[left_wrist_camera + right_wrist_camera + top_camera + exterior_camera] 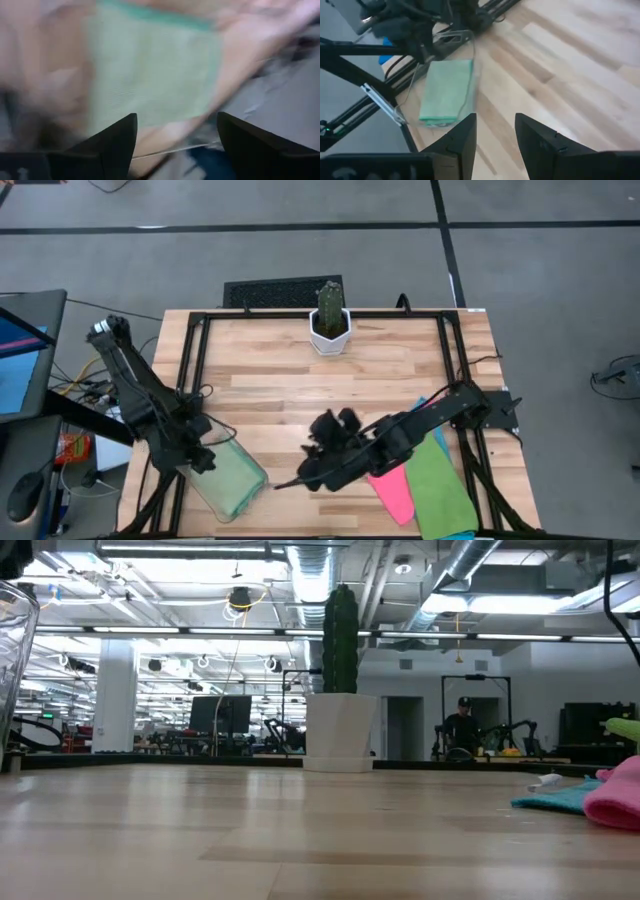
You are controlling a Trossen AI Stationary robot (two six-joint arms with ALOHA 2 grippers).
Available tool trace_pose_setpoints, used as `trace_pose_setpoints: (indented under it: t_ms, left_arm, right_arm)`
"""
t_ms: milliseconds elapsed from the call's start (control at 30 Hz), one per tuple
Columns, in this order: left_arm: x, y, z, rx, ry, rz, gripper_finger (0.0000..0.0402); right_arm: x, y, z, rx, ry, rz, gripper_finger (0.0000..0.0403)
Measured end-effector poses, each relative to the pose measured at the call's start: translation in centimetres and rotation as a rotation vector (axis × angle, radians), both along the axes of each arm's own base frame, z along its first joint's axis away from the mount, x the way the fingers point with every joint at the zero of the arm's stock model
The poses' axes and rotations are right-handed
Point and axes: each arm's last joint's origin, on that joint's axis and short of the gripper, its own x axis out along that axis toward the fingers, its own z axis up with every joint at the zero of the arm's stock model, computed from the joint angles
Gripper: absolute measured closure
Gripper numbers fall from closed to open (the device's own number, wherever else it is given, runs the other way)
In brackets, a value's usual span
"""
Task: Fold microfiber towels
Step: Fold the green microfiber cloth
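A folded light green towel (pixel 446 92) lies flat inside the clear plastic bin (pixel 232 480) at the table's near left. My left gripper (pixel 175 137) hovers open just above the bin and this towel (pixel 150 75), with nothing between its fingers. My right gripper (pixel 495 135) is open and empty over bare wood at the near middle of the table (pixel 305 470), pointing toward the bin. At the near right, a hot pink towel (pixel 393 490), a light green towel (pixel 440 490) and a sky blue towel (pixel 428 408) lie overlapping on the table.
A cactus in a white pot (pixel 329 328) stands at the far middle of the table. Black frame rails (pixel 190 370) run along the table's left and right sides. Bare wood (pixel 300 390) spans the middle. A person (pixel 462 730) shows far off in the room.
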Motion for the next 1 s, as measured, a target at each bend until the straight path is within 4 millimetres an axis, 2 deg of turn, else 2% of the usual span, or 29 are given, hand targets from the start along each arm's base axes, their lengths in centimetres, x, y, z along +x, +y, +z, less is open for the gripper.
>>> trace_pose_setpoints:
  t_ms: [100, 267, 367, 467, 567, 700, 867, 1000]
  left_arm:
    - [0.6, 0.0, 1.9, -0.108, -0.244, 0.089, 0.0136]
    - [1.3, 0.1, 6.4, -0.230, -0.720, 0.201, 0.0136]
    - [1.8, 0.4, 8.6, -0.148, -0.922, 0.223, 0.0136]
    - [2.9, 0.7, 9.9, -0.023, -1.003, 0.234, 0.0136]
    - [4.7, 1.1, 10.1, 0.086, -1.006, 0.246, 0.0136]
    - [8.0, 1.7, 9.6, 0.153, -0.966, 0.214, 0.0136]
    - [13.0, 3.4, 7.7, 0.262, -0.872, 0.144, 0.0136]
    - [16.7, 5.1, 5.0, 0.366, -0.760, 0.080, 0.0136]
  right_arm:
    - [-2.0, -0.2, 1.7, -0.019, 0.004, 0.009, 0.0244]
    - [-5.0, -0.8, 3.7, -0.037, 0.019, -0.008, 0.0244]
    - [-6.8, -1.2, 4.6, -0.045, 0.035, -0.033, 0.0244]
    - [-8.6, -1.6, 5.2, -0.066, 0.056, -0.066, 0.0244]
    - [-10.1, -1.8, 5.9, -0.075, 0.053, -0.098, 0.0244]
    - [-11.0, -1.9, 6.6, -0.078, 0.029, -0.086, 0.0244]
    - [-11.1, -1.9, 6.6, -0.100, 0.030, -0.073, 0.0244]
    - [-10.9, -1.6, 6.3, -0.058, 0.067, -0.048, 0.0248]
